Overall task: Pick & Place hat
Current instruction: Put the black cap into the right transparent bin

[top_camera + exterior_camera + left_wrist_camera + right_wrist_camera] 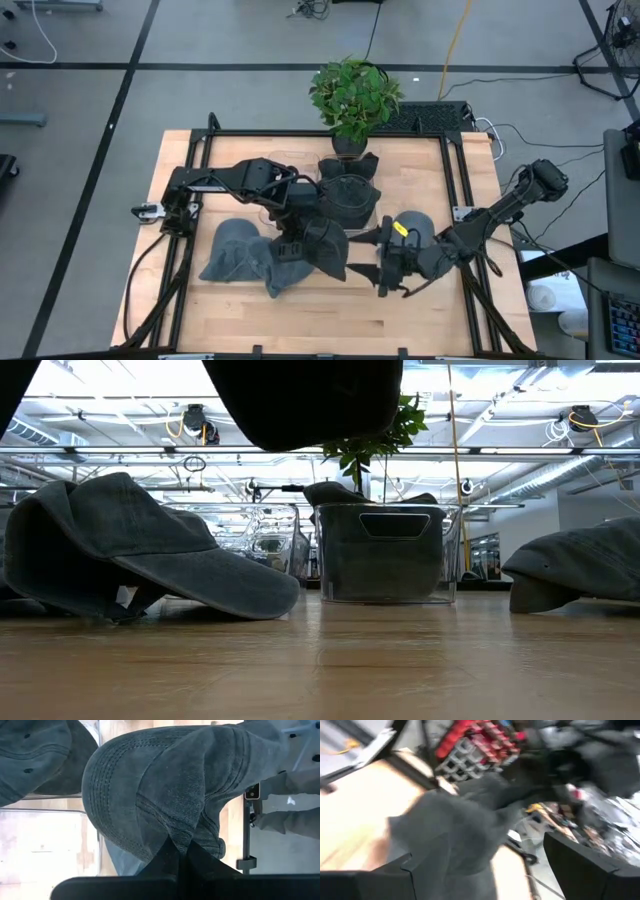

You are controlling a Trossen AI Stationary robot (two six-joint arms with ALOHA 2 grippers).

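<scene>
A bin (348,198) sits mid-counter (430,310) with a plant (354,95) behind it at twelve o'clock. One hat (236,250) lies at eight o'clock, another (412,228) at four, a third (318,245) between them.

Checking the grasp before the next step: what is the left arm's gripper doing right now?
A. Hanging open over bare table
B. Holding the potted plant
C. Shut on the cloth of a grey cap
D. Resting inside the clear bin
C: the left wrist view shows the left gripper with jaws pinched together on a fold of the grey cap.
</scene>
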